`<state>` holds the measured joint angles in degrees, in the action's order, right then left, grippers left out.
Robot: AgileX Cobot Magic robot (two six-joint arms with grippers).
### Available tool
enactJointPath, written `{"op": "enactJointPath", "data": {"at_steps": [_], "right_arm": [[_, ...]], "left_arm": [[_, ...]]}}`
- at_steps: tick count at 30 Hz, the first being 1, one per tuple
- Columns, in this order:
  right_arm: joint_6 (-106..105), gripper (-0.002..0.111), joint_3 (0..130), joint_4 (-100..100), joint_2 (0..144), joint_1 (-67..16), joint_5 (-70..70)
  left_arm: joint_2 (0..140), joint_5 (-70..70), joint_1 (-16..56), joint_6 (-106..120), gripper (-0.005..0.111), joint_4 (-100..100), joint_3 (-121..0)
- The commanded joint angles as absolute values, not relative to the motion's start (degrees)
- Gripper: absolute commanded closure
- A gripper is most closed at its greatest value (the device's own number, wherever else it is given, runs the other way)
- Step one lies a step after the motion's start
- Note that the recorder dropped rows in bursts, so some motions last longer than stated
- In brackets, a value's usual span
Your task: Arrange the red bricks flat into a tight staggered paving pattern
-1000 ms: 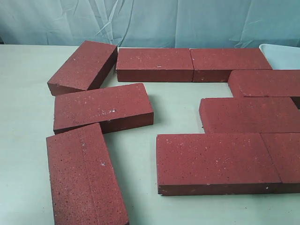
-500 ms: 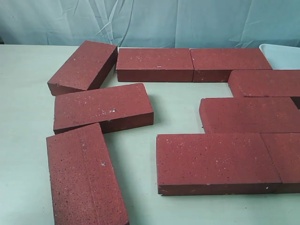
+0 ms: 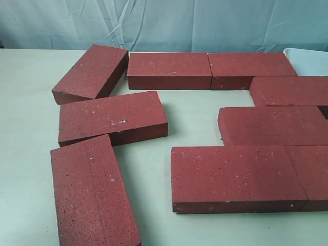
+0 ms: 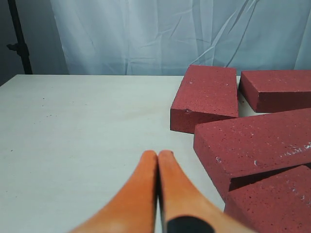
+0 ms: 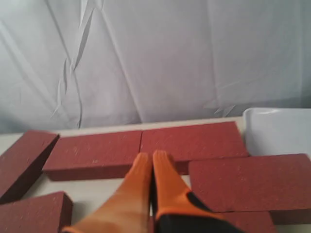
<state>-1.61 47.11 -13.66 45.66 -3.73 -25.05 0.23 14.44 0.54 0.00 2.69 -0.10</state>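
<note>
Several dark-red bricks lie flat on the pale table (image 3: 25,102). Two bricks (image 3: 169,69) (image 3: 251,66) sit end to end at the back, with a skewed brick (image 3: 92,72) at their left. Another skewed brick (image 3: 111,117) lies mid-left, and one (image 3: 92,192) points toward the front. At the right, bricks (image 3: 289,91) (image 3: 274,125) (image 3: 236,177) (image 3: 312,171) form stepped rows. No gripper shows in the exterior view. My left gripper (image 4: 158,155) is shut and empty, above bare table beside the skewed bricks (image 4: 206,97). My right gripper (image 5: 150,158) is shut and empty, above the back row (image 5: 194,141).
A white tray (image 3: 307,61) stands at the back right corner, also seen as a white tray (image 5: 277,131) in the right wrist view. A pale blue curtain (image 3: 164,23) hangs behind the table. A dark stand (image 4: 17,39) rises past the table's far left.
</note>
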Motion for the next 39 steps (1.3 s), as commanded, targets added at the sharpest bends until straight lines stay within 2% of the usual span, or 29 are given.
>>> {"op": "enactJointPath", "data": {"at_steps": [1, 6, 12, 16, 25, 32, 39], "right_arm": [[-14.93, 0.109, 52.91, -23.12, 58.51, -8.95, -28.67], [-18.25, 0.109, 59.98, -24.53, 73.09, -17.51, -30.45], [-18.99, 0.109, 79.58, -24.25, 94.81, -28.86, -39.89], [-18.47, 0.109, 89.77, -22.75, 103.97, -32.45, -45.22], [6.9, 0.109, 112.15, 5.15, 120.86, -43.92, -58.81], [13.78, 0.109, 126.02, 3.59, 131.94, -46.75, -61.62], [21.29, 0.109, 132.34, 3.3, 138.2, -46.75, -63.06]], "left_arm": [[0.0, 13.65, 0.26, 0.32, 0.107, 2.7, 0.0], [0.0, 13.65, 0.26, 0.32, 0.107, 2.7, 0.0], [0.0, 13.65, 0.26, 0.32, 0.107, 2.7, 0.0], [0.0, 13.65, 0.26, 0.32, 0.107, 2.7, 0.0], [0.0, 13.65, 0.26, 0.44, 0.107, 2.7, 0.0], [0.0, 13.65, 0.26, 0.44, 0.107, 2.7, 0.0], [0.0, 13.65, 0.26, 0.41, 0.107, 2.56, 0.0]]}}
